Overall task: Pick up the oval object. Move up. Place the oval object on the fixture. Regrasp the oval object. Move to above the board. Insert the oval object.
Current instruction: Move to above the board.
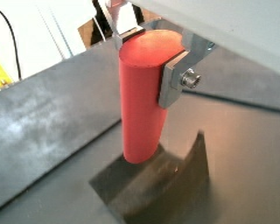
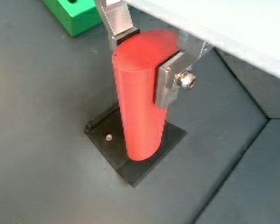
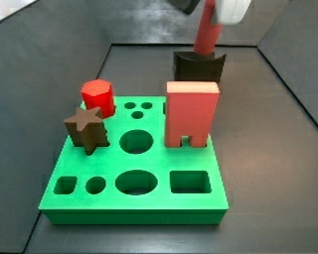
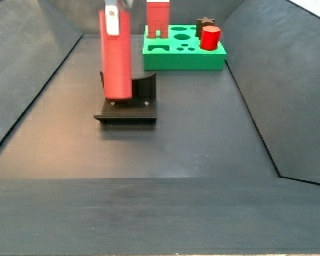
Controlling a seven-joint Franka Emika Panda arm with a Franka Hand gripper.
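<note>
The oval object (image 1: 140, 105) (image 2: 140, 105) is a long light-red rod that stands upright. My gripper (image 1: 146, 52) (image 2: 146, 54) is shut on its upper end, with one silver finger on each side. The rod's lower end comes down onto the dark fixture (image 1: 166, 184) (image 2: 112, 136); whether it bears on it I cannot tell. In both side views the rod (image 3: 206, 36) (image 4: 116, 62) hangs from the gripper (image 3: 210, 10) (image 4: 112, 16) over the fixture (image 3: 198, 67) (image 4: 128, 110). The green board (image 3: 135, 203) (image 4: 176, 62) lies apart from the fixture.
On the board stand a red two-legged arch block (image 3: 191, 111) (image 4: 159, 18), a short bright-red peg (image 3: 98, 96) (image 4: 211, 37) and a brown star-shaped peg (image 3: 84, 127) (image 4: 204, 22). Sloping dark walls enclose the floor on both sides. A corner of the board (image 2: 74, 16) shows in a wrist view.
</note>
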